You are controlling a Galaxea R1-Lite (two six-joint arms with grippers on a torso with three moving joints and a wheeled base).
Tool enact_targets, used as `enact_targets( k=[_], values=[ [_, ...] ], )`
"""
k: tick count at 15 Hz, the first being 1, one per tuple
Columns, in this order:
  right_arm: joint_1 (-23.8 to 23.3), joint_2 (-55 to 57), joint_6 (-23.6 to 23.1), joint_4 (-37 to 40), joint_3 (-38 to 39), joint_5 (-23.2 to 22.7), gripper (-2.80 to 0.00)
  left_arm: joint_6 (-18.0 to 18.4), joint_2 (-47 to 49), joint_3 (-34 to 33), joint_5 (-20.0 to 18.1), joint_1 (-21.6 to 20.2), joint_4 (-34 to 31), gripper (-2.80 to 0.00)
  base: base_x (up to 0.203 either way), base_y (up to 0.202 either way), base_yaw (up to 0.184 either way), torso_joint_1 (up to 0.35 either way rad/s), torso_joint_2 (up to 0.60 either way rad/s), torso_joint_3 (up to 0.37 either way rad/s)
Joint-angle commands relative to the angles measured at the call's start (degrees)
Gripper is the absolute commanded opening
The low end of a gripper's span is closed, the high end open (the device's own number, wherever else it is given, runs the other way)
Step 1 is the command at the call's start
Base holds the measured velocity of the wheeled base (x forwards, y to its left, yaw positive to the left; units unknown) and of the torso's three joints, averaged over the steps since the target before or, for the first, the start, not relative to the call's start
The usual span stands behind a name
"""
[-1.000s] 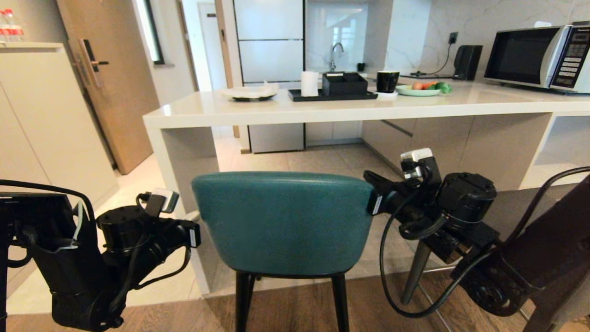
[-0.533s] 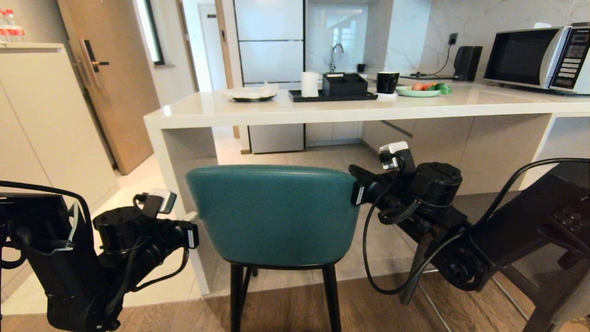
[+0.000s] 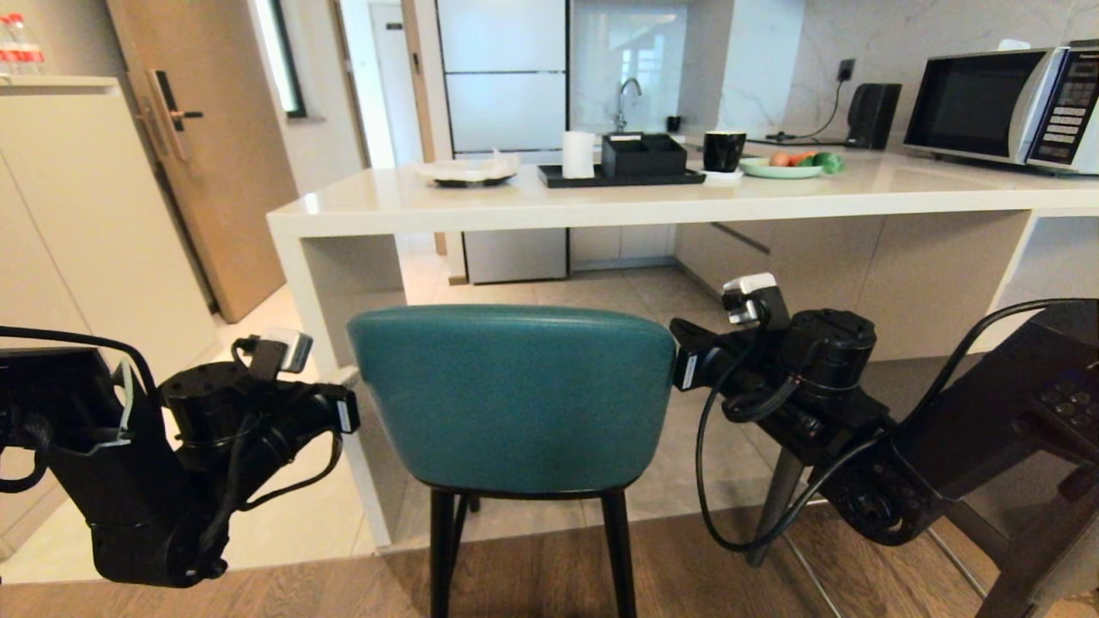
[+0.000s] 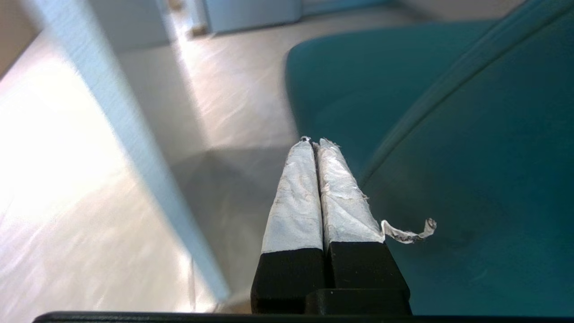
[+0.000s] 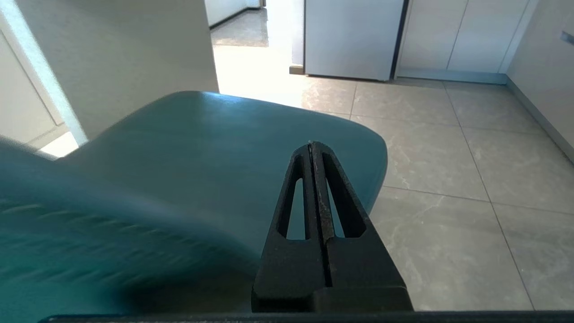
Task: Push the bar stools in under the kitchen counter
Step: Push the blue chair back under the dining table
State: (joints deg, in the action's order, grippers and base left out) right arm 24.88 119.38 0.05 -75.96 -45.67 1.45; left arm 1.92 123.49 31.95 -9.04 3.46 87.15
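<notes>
Teal stool [image 3: 515,399] stands on the wood floor just short of the kitchen counter [image 3: 601,206], its curved back toward the robot and the seat not yet under the top. The slab side panel [image 3: 330,283] of the counter rises just beside the stool's left edge. The left gripper [image 4: 314,141] sits at the left flank of the backrest with its taped fingers pressed together on nothing; the right gripper [image 5: 310,146] sits at the right flank, likewise closed and empty, its tips over the seat. A grey leg [image 3: 777,506] of another stool shows behind the right arm.

The likeliest trouble is a skewed push: closed fingertips can slide along the rounded, smooth backrest, and uneven force from the two arms would probably turn the stool toward the side panel. Pushing high on the back could also tip it, as the thin black legs [image 3: 442,549] may catch where wood floor meets tile.
</notes>
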Motion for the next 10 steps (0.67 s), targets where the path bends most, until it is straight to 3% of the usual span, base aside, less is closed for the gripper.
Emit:
enact_targets(
  k=[1,6,10],
  values=[
    [1.6,-3.6,0.0,-0.5,1.9,0.0,-2.8,0.0,0.6,2.1,-0.5,-0.3,0.5,-2.8,0.0,0.0,0.0,0.0,0.0,0.0],
    [6.0,-8.9,0.0,-0.5,7.8,0.0,-2.8,0.0,0.4,3.0,-0.5,3.2,0.5,-2.8,0.0,0.0,0.0,0.0,0.0,0.0],
    [5.9,-3.4,0.0,-0.2,2.0,0.2,-2.8,-0.3,-0.9,1.8,0.2,8.0,0.5,-2.8,0.0,0.0,0.0,0.0,0.0,0.0]
  ],
)
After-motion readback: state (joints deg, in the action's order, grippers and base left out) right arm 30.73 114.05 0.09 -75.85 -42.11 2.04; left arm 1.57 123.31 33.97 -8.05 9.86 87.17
